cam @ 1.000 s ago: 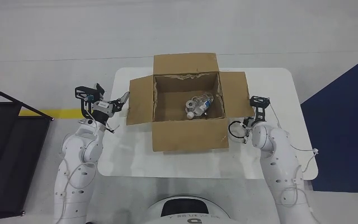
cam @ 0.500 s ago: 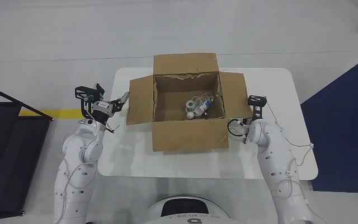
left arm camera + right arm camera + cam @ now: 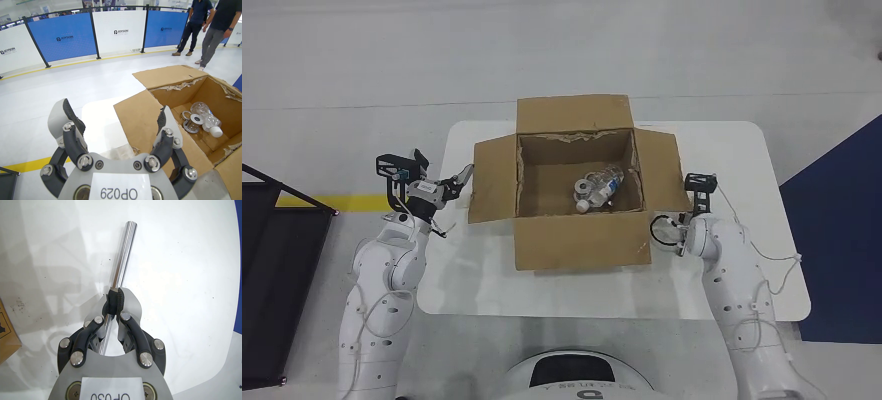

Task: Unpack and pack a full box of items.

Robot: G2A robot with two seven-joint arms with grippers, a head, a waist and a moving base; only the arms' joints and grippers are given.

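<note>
An open cardboard box (image 3: 580, 246) stands in the middle of the white table (image 3: 722, 280) with all flaps folded out. Inside lie a clear plastic bottle (image 3: 606, 186) with a white cap and a metal spool (image 3: 585, 190); the left wrist view shows the bottle (image 3: 209, 121) and the spool (image 3: 192, 124) on the box floor. My left gripper (image 3: 114, 106) hovers open and holds nothing, just off the box's left flap (image 3: 138, 121). My right gripper (image 3: 115, 294) is shut on a shiny steel rod (image 3: 123, 255), low over the table right of the box, near the front right corner (image 3: 662, 232).
A corner of the box (image 3: 7, 332) lies close beside the right gripper. Bare table surface (image 3: 179, 275) stretches beyond the rod to the rounded table edge. A black frame (image 3: 272, 250) stands on the floor left of the table.
The right arm has shifted slightly toward the box, and its gripper has closed. The left arm and the box contents have not moved.
</note>
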